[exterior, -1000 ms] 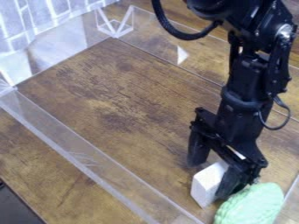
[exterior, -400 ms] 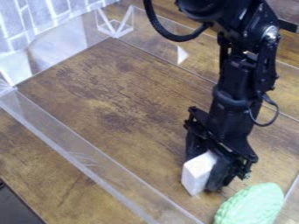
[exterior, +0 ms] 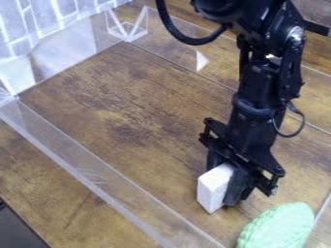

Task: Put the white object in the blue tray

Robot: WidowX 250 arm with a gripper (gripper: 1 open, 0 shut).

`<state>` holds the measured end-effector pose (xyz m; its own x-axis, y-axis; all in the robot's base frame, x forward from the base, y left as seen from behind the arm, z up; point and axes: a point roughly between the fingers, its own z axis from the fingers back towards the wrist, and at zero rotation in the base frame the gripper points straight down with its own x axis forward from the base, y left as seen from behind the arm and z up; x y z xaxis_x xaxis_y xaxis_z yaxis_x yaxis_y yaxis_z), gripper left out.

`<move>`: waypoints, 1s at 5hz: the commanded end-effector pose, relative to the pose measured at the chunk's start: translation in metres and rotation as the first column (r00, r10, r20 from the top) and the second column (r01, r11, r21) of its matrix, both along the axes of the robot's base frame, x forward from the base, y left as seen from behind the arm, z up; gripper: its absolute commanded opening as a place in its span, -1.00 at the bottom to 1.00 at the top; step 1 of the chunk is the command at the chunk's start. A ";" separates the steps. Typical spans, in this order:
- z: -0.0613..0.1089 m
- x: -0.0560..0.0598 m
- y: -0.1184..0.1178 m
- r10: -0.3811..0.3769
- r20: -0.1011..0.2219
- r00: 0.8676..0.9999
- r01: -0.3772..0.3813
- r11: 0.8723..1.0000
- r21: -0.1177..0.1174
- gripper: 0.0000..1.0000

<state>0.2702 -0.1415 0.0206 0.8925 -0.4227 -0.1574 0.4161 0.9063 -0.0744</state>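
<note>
The white object (exterior: 215, 190) is plain, unmarked white. The gripper (exterior: 233, 186) and its arm (exterior: 265, 77) are glossy black. A bumpy lump (exterior: 278, 227) is light green. The counter (exterior: 116, 107) shows dark brown wood grain with paler streaks, fenced by clear, colourless walls (exterior: 77, 170).

no readable text, label, brand, number or sign shows on anything in view.

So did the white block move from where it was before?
Yes. The white object slid left, away from the green bumpy object, which stayed in place. The gripper is shut on it.
</note>
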 end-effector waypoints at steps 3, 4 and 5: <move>0.034 0.009 0.001 0.071 0.063 0.995 -0.070 0.997 -0.020 -1.00; 0.035 0.011 0.002 0.069 0.072 0.995 -0.068 0.998 -0.012 -1.00; 0.039 0.013 0.002 0.067 0.085 0.994 -0.067 0.998 -0.005 -1.00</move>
<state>0.2687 -0.1364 0.0280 0.9133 -0.3602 -0.1898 0.3601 0.9322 -0.0365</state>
